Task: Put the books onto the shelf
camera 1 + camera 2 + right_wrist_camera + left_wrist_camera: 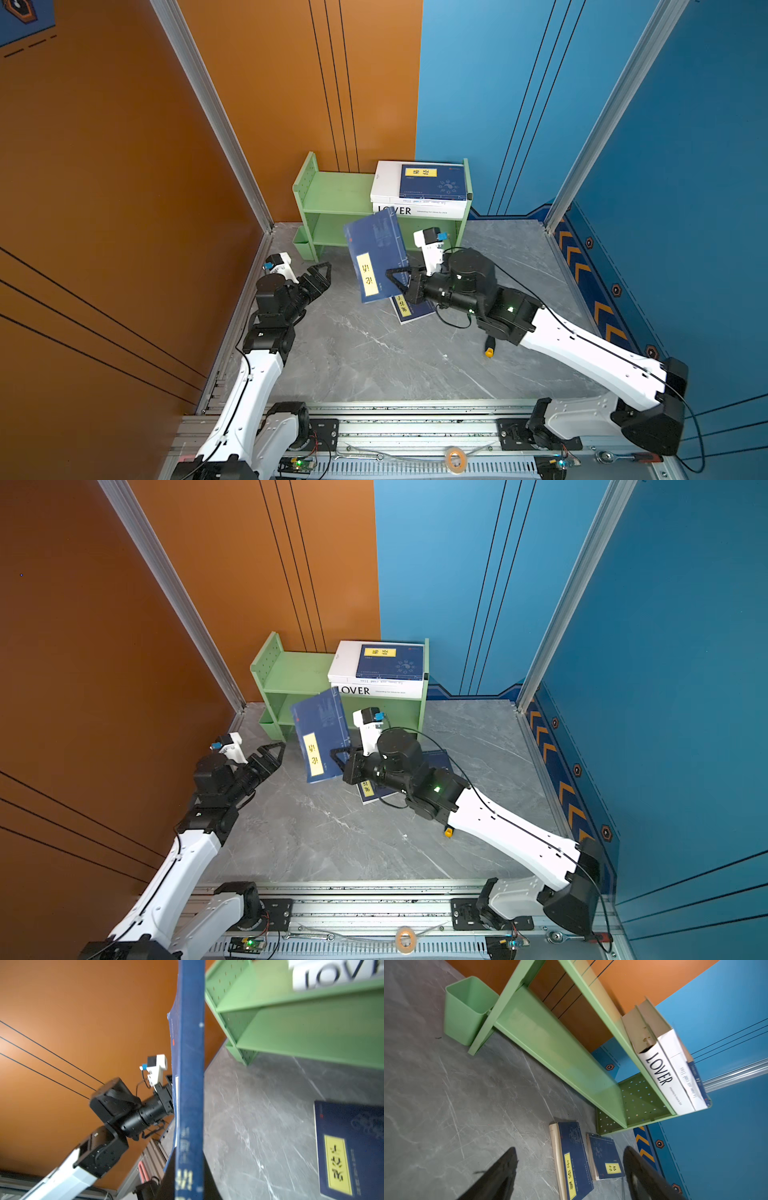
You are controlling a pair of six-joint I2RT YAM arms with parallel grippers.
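My right hand (391, 276) clamps the tilted blue book (376, 253) by, it seems, one edge, left hand (326, 274) released, so it may swing and strike the shelf (332, 195).

The green shelf (332, 193) looks like smooth painted metal with a soft sheen. The table top (374, 353) is smooth, grey and marble-patterned. The tilted blue book (376, 253) has a matt cover with a yellow paper label. The front rail (415, 428) is bare grooved metal.

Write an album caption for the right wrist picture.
A blue book, seen edge-on in the right gripper, held up near the green shelf; a second book lies flat on the grey table.
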